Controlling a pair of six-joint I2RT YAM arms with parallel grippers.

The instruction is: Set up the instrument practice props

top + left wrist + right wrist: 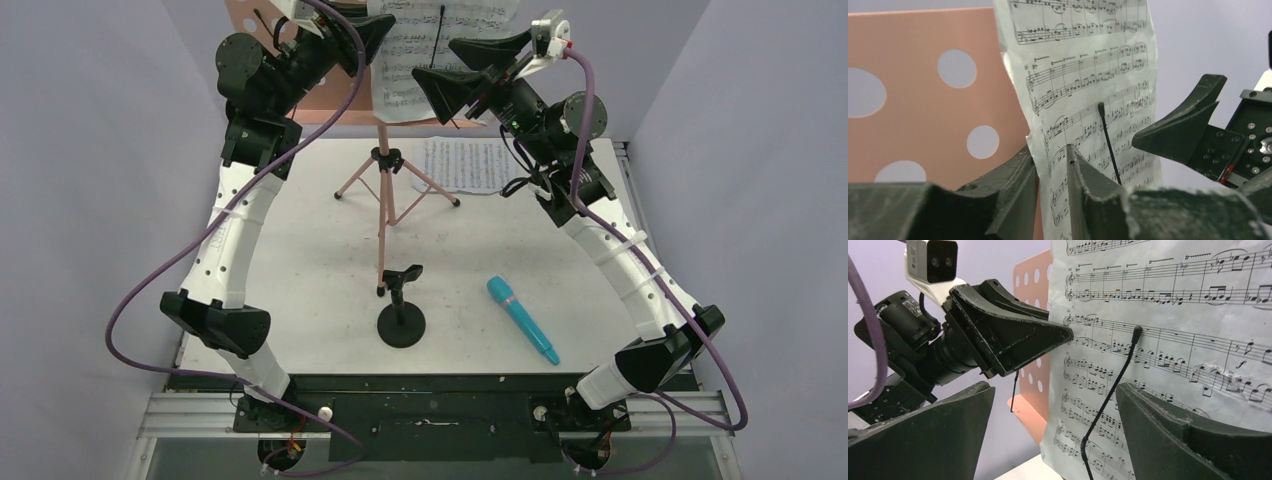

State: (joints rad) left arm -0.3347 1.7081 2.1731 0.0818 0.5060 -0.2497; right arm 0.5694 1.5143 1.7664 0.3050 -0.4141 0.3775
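Sheet-music page [1088, 75] against the pink stand [923, 115] carries printed staves of notes. I see left fingers [1008, 200] slightly apart around its edge, right fingers [1173, 440] wide apart, empty.

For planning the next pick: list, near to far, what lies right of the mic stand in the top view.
Teal microphone → loose sheet-music page flat on the table → other sheet-music page on the pink music stand.
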